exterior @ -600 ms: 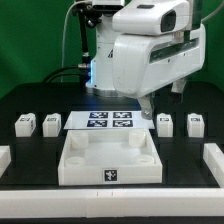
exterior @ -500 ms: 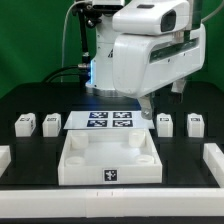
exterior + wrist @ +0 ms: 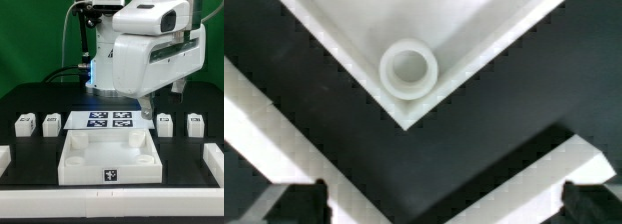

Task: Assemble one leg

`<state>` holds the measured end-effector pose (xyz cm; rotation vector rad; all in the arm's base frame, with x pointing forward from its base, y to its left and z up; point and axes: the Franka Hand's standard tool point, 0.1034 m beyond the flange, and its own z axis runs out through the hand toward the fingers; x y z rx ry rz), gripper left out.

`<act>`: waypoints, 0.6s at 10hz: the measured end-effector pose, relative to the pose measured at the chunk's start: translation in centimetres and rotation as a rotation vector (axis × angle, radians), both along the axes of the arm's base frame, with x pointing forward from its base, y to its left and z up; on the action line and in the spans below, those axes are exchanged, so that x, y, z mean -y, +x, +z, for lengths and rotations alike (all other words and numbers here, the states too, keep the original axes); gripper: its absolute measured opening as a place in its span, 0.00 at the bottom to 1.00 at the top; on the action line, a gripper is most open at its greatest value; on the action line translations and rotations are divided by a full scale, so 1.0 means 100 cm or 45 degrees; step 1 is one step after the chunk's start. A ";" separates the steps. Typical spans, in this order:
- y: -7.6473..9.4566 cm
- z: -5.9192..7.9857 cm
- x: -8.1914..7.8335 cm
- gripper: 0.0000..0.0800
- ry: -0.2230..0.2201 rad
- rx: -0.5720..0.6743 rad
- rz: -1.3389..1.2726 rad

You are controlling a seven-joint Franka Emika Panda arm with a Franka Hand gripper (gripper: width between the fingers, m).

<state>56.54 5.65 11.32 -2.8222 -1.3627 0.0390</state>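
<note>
Four small white legs with square markers stand on the black table: two at the exterior view's left and two at its right. The big white tray lies in front at the middle. My gripper hangs above the table near the tray's front right corner, apart from every leg. In the wrist view the gripper is open and empty, its dark fingertips far apart. Below it shows a tray corner with a round socket. No leg shows in the wrist view.
The marker board lies flat behind the tray. White blocks sit at the table's left and right edges. The arm's large white body fills the upper part of the exterior view.
</note>
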 end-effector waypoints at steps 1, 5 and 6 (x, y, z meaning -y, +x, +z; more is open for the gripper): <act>0.000 0.000 0.000 0.81 0.000 0.000 0.000; 0.000 0.000 0.000 0.81 0.001 -0.001 0.035; 0.000 -0.001 0.000 0.81 0.001 -0.001 0.035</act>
